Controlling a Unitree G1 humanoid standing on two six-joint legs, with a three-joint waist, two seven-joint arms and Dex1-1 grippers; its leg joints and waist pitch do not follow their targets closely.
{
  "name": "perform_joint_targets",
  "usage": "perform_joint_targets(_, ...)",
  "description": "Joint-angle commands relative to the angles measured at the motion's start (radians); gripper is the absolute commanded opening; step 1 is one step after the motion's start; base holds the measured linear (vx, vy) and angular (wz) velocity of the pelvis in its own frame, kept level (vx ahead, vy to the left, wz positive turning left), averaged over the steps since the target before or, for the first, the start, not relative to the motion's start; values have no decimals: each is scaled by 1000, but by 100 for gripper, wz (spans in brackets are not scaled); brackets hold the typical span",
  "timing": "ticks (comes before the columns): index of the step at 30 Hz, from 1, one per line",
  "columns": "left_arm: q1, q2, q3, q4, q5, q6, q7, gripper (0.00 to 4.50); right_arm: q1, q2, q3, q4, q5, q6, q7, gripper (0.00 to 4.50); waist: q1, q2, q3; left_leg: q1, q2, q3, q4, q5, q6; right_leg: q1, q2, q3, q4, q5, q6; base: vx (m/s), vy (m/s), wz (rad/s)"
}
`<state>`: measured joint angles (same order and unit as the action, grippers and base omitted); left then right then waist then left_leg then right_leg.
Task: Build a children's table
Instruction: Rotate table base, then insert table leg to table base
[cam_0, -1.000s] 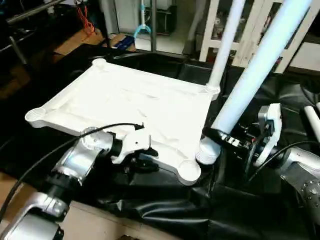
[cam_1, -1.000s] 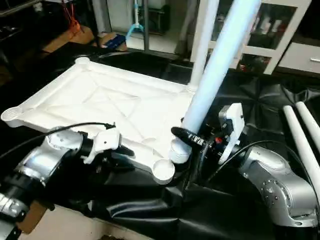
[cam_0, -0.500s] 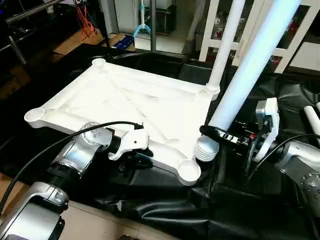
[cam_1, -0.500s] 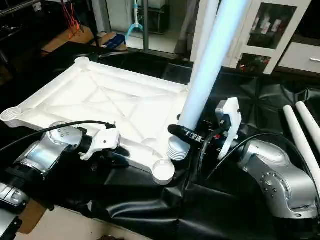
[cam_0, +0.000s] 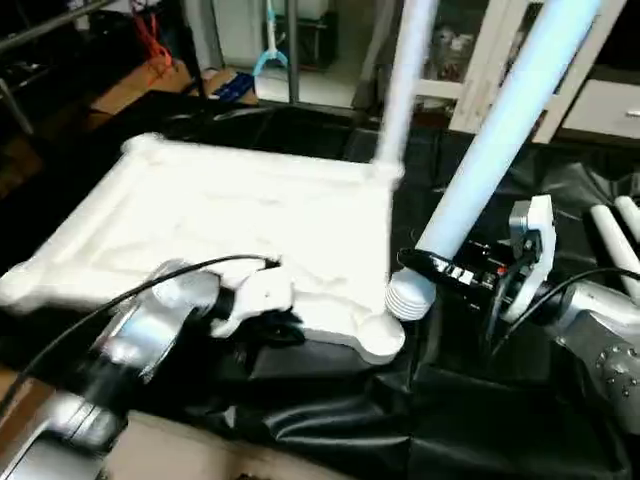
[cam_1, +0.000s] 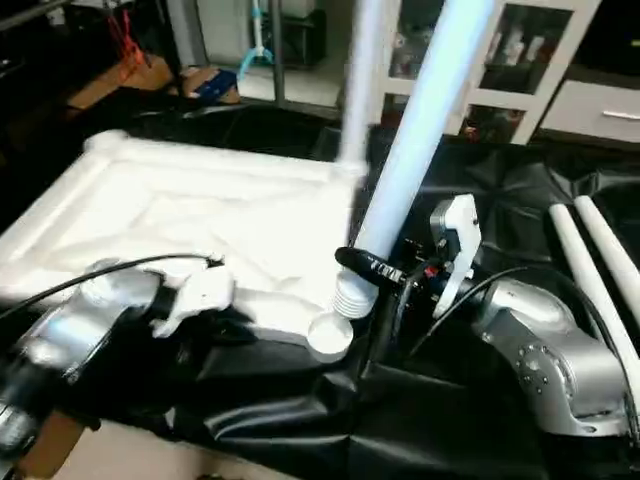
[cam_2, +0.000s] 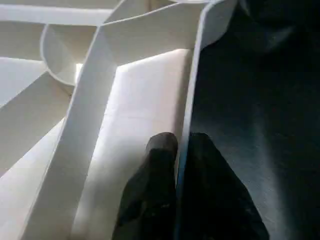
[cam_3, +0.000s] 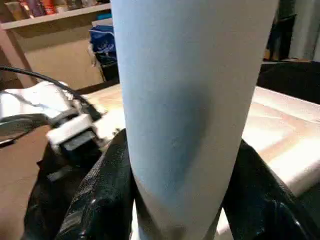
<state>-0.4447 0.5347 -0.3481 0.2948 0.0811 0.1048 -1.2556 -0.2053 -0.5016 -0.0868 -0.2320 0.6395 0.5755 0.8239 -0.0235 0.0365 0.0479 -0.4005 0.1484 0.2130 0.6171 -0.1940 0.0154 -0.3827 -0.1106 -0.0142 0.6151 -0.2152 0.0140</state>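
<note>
Left wrist view: left hand (cam_2: 176, 150) clamped on table top (cam_0: 230, 215) rim; right hand (cam_3: 182, 175) clamped on leg (cam_0: 480, 160).

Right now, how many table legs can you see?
4: one leg upright in the far corner socket, one leg held by the right gripper near the front socket, two spare legs lying at right.

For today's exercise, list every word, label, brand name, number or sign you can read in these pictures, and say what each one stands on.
No text can be read anywhere.
Small white marks on the black band of the right gripper around the leg: too blurred to read.
Items behind the cabinet glass: too small to read.
Table top: no markings.
</note>
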Motion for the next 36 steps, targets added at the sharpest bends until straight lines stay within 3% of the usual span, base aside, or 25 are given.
perform_joint_targets(1, 72, 42, 28, -20, 20, 77, 47, 25, -8, 9, 2, 6, -15, -22, -23, 188, 10, -15, -61, 29, 78, -43, -88, -172, 61, 27, -40, 16, -59, -64, -276, 0, 0, 0)
perform_joint_targets(2, 87, 45, 34, -40, 15, 88, 50, 20, -10, 13, 4, 11, -19, -25, -27, 188, 7, -22, -60, 32, 77, -41, -89, -190, 51, 25, -38, 15, -62, -95, -269, 0, 0, 0)
perform_joint_targets(7, 127, 45, 47, -106, 10, 136, 71, 2, -24, 35, 17, 41, -48, -38, -56, 188, 8, -17, -55, 42, 78, -42, -97, -276, -4, 12, -35, 19, -71, -203, -237, 0, 0, 0)
perform_joint_targets(8, 132, 38, 48, -124, 35, 167, 124, 2, -37, 52, 32, 62, -67, -40, -79, 188, 6, -19, -56, 44, 78, -43, -100, -303, -28, 9, -33, 19, -70, -212, -225, 0, 0, 0)
perform_joint_targets(11, 130, 18, 55, -134, 32, 171, 163, 2, -49, 69, 43, 72, -73, -44, -85, 188, 5, -21, -55, 43, 75, -44, -102, -334, -46, 6, -35, 22, -76, -242, -204, 0, 0, 0)
perform_joint_targets(14, 112, -32, 57, -118, 4, 104, 179, 2, -75, 98, 67, 95, -51, -43, -51, 188, 4, -19, -56, 41, 75, -47, -103, -343, -51, 6, -34, 23, -79, -251, -189, 0, 0, 0)
perform_joint_targets(19, 100, -45, 39, -96, 8, 101, 195, 2, -122, 114, 102, 177, -58, -61, 24, 188, 5, -21, -59, 42, 73, -44, -99, -324, -39, 5, -35, 23, -77, -215, -200, 0, 0, 0)
perform_joint_targets(21, 98, -48, 37, -91, 11, 111, 207, 2, -150, 122, 116, 223, -77, -86, 42, 188, 7, -28, -59, 42, 74, -41, -97, -319, -33, 4, -36, 24, -78, -216, -207, 0, 0, 0)
perform_joint_targets(24, 98, -53, 38, -87, 7, 127, 209, 2, -180, 129, 127, 277, -98, -111, 61, 188, 7, -30, -59, 40, 75, -41, -97, -294, -26, 6, -36, 23, -76, -210, -211, 0, 0, 0)
perform_joint_targets(28, 106, -45, 35, -93, 2, 149, 177, 2, -206, 111, 141, 337, -88, -103, 141, 188, 8, -39, -54, 34, 74, -39, -94, -246, 17, 10, -37, 23, -72, -166, -222, 0, 0, 0)
perform_joint_targets(32, 101, -40, 33, -103, -8, 153, 164, 2, -220, 101, 152, 380, -89, -99, 188, 188, 9, -43, -49, 34, 76, -39, -95, -244, 31, 8, -38, 24, -75, -192, -221, 0, 0, 0)
perform_joint_targets(36, 102, -31, 26, -116, -13, 155, 143, 2, -227, 91, 154, 433, -107, -109, 213, 188, 8, -46, -46, 34, 78, -41, -98, -266, 19, 6, -39, 24, -79, -246, -215, 0, 0, 0)
